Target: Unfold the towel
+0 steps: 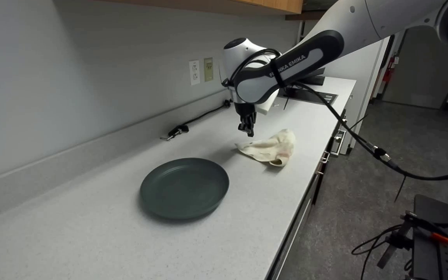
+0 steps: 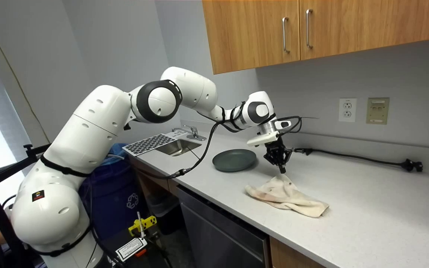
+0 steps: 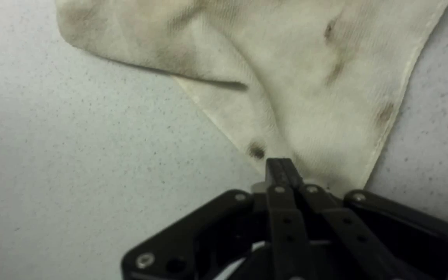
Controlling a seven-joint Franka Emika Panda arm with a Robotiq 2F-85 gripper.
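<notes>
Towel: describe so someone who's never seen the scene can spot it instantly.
Find the white counter below the wooden cabinets. The towel lies on it near the round dark green plate, not touching it. Its cream, creased, dark-spotted cloth sets it apart from that smooth plate.

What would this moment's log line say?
wrinkled cream cloth towel: partly folded | black gripper: shut, above towel | round dark green plate: apart from towel

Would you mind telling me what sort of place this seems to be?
Probably a kitchenette, perhaps in an office or lab: a sink is set into the counter, wooden cabinets hang above the counter, and a blue bin with a recycling symbol stands nearby.
</notes>
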